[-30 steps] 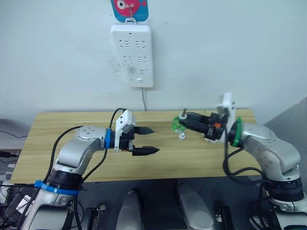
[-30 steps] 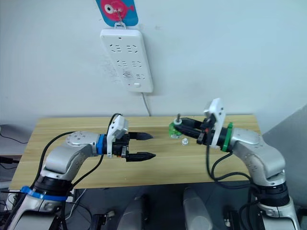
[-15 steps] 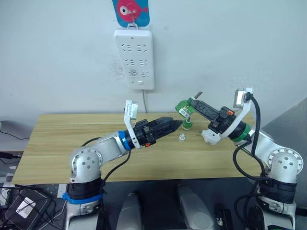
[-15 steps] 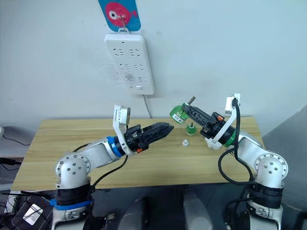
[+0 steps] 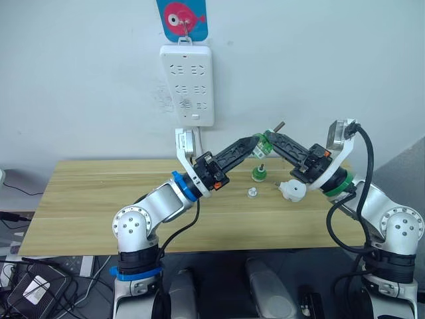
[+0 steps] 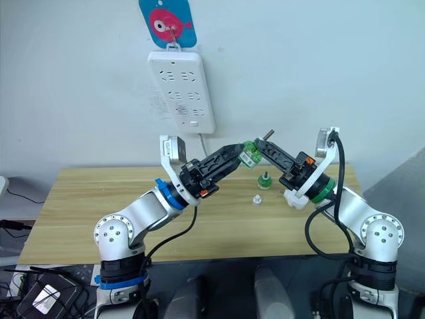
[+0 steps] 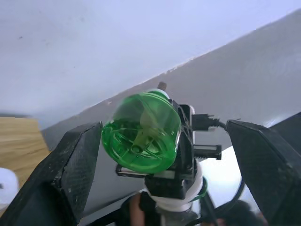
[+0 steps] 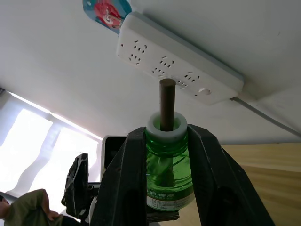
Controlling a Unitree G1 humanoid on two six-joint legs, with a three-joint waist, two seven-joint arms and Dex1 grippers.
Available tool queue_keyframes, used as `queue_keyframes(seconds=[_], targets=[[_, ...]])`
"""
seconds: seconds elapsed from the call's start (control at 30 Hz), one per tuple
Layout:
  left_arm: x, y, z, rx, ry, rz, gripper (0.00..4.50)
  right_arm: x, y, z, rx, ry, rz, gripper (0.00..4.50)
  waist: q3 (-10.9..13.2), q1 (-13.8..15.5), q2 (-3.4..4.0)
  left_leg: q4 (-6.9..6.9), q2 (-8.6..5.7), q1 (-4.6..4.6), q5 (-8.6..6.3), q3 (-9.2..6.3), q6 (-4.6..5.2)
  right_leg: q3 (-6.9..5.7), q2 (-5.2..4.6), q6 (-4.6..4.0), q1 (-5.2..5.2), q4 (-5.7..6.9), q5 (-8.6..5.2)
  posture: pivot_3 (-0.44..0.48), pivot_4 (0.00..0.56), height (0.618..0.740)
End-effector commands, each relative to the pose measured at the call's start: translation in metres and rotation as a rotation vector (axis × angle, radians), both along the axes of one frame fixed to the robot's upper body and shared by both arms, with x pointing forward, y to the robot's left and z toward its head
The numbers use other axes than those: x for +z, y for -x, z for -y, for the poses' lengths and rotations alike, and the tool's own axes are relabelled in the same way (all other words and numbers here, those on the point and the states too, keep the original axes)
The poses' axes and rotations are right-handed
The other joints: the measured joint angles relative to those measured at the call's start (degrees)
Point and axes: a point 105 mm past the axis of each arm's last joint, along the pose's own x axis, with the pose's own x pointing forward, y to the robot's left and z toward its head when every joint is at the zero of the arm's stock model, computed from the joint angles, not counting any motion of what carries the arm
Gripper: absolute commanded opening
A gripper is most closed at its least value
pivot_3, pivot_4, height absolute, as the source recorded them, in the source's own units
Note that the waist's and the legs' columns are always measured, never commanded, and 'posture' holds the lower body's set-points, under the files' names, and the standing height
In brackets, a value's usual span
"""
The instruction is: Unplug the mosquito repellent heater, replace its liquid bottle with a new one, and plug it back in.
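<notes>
My right gripper (image 5: 267, 141) is shut on a small translucent green bottle (image 8: 167, 165) with a white collar and a dark wick (image 8: 167, 101), and holds it in the air above the table's back right. My left gripper (image 5: 253, 145) is open, and its fingers (image 7: 70, 174) stand on either side of that bottle's base (image 7: 141, 133). A second green bottle (image 5: 258, 174) stands upright on the table beneath them, with a small white cap (image 5: 252, 193) just in front of it. I cannot tell which bottle is the new one. The white heater (image 5: 292, 190) lies on the table below my right wrist.
A white power strip (image 5: 188, 85) hangs on the wall behind the wooden table (image 5: 86, 193), its cord dropping behind the table's back edge. A fish-shaped hook (image 5: 182, 16) holds it. A person shows low in the right wrist view (image 8: 23, 214).
My left arm has stretched up and to the right, bringing its fingers around the held bottle. The right gripper has lifted the bottle a little higher. The camera has shifted slightly.
</notes>
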Motion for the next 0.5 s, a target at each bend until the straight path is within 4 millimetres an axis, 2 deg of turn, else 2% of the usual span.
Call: queue_keyframes(seconds=[0.03, 0.33, 0.5], targets=[[0.0093, 0.0086, 0.0082, -0.044, 0.057, 0.003, 4.50, 0.0097, 0.0067, -0.0035, 0.022, -0.024, 0.027, 0.86, 0.0, 0.0, 0.00, 0.00, 0.00, 0.00, 0.00, 0.00, 0.00, 0.00, 0.00, 0.00, 0.00, 0.00, 0.00, -0.256, 0.213, 0.740], [0.0122, 0.0094, 0.0181, -0.071, 0.115, -0.033, 4.50, 0.0143, 0.0118, -0.0083, 0.039, -0.040, 0.024, 0.86, 0.0, 0.0, 0.00, 0.00, 0.00, 0.00, 0.00, 0.02, 0.00, 0.03, 0.02, 0.01, 0.00, -0.04, 0.00, -0.263, 0.212, 0.740], [0.0091, 0.0103, 0.0162, -0.053, 0.130, -0.057, 3.32, 0.0192, 0.0119, -0.0090, 0.034, -0.052, 0.024, 0.86, 0.0, 0.0, 0.00, -0.02, 0.00, 0.00, 0.00, 0.04, 0.01, 0.05, 0.03, 0.01, 0.00, -0.08, 0.00, -0.268, 0.211, 0.740]])
